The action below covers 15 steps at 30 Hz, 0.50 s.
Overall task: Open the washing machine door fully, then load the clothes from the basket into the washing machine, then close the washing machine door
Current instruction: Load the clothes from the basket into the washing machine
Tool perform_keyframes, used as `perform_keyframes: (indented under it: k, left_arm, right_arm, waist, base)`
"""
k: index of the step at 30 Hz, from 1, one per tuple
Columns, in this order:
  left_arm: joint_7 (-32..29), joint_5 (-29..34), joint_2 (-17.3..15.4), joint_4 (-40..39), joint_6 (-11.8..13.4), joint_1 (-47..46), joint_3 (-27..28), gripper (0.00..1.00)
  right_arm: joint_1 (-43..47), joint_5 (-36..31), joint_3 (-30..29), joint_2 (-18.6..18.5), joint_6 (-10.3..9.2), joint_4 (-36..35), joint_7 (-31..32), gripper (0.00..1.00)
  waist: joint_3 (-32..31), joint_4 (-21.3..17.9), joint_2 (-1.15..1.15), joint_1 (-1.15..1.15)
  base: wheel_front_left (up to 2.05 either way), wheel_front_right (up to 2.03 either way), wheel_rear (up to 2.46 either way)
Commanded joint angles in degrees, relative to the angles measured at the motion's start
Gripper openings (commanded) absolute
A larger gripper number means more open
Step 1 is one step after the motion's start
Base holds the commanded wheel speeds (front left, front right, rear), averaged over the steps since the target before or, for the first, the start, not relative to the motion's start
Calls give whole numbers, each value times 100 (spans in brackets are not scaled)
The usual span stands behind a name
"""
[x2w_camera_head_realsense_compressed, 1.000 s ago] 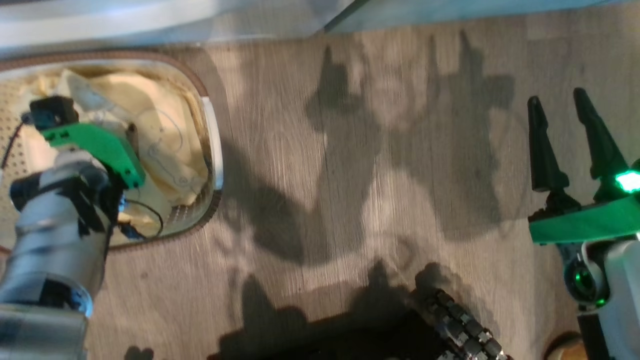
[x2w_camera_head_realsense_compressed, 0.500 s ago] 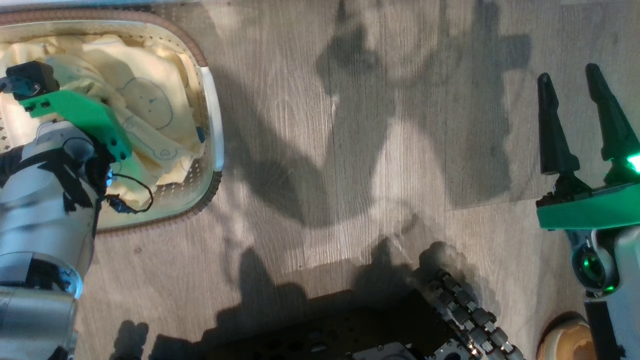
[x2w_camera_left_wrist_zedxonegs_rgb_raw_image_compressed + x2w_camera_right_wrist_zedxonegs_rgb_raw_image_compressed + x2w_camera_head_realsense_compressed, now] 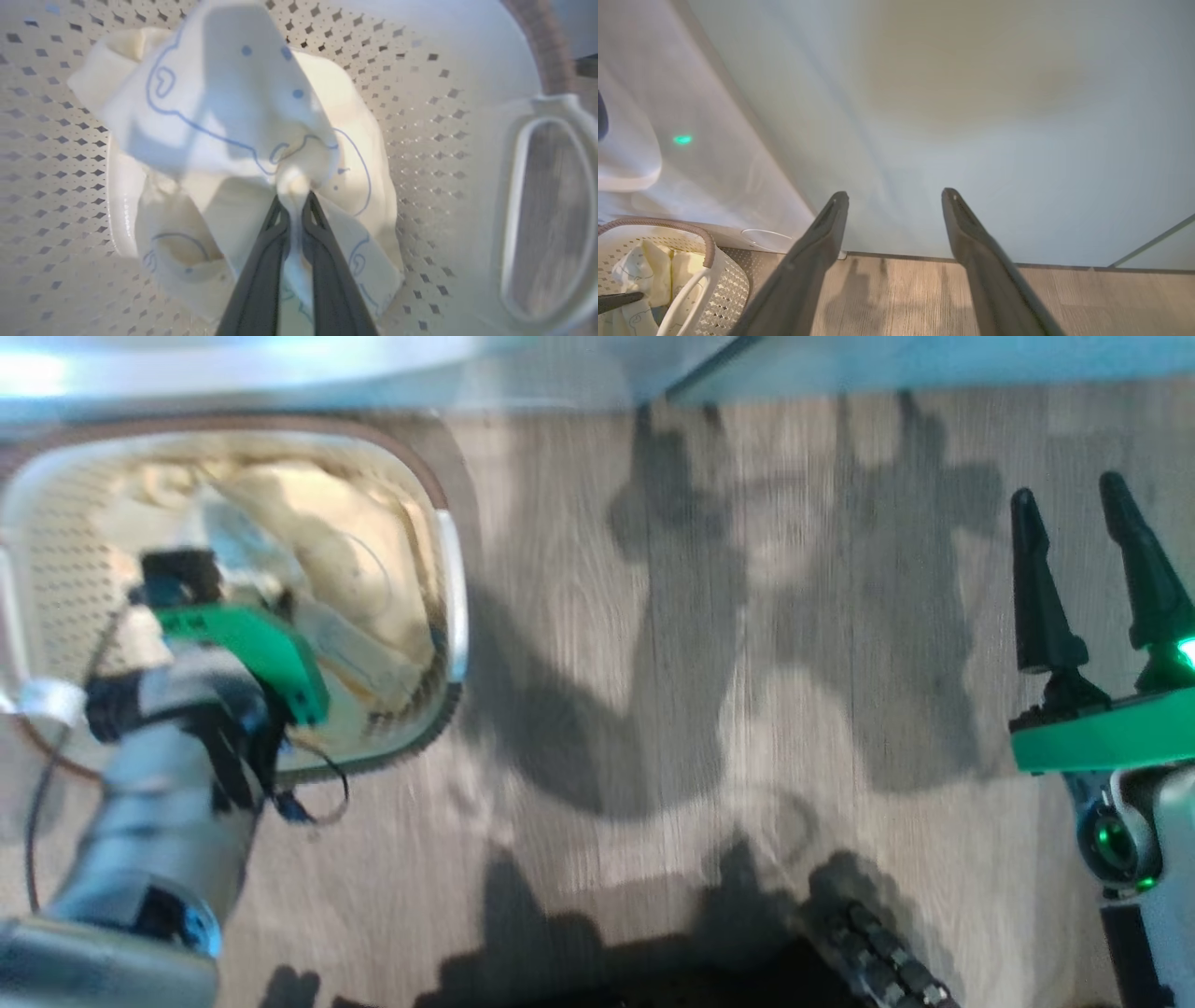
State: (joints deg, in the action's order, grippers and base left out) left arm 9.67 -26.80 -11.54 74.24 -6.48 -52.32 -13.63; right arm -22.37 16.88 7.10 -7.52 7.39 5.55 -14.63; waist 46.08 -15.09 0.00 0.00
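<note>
Our left jaws are down inside the basket [image 3: 454, 602], pinched tight on a bunch of the clothes [image 3: 224, 107]. In the left wrist view the two fingers [image 3: 261, 270] lie almost together, with a fold of pale yellow cloth squeezed between their tips. The rest of the cloth fans out beyond them against the perforated wall. In the head view the basket stands on the floor [image 3: 653, 709] at upper left, just in front of the white washer [image 3: 691, 177]. Our right jaws stand apart, holding nothing, over bare floor well to the right of the basket. The right wrist view looks along them at a pale teal cabinet [image 3: 971, 93], with the basket at lower left.
</note>
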Motion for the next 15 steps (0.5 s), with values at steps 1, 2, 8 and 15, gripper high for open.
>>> perform_keyframes:
  k: [1,2,8,15]
  left_arm:
    - [160,73,-105,-29,-42,322,-28,0]
    - [222,101,-75,-29,-58,402,-88,0]
    - [462,108,106,-123,-95,863,-305,0]
    - [528,19,94,-710,-99,1427,-509,0]
  right_arm:
    - [309,-3,62,-151,10,-82,-37,100]
    - [348,-3,67,-166,10,-57,-37,100]
    - [661,16,12,-221,10,49,-37,100]
    - [1026,18,-1,-234,10,153,-37,100]
  waist:
    - [-513,213,0,0]
    - [-655,257,0,0]
    - [-1429,524,0,0]
    - [-2175,737,0,0]
  base:
    - [0,0,0]
    - [0,0,0]
    - [0,0,0]
    - [0,0,0]
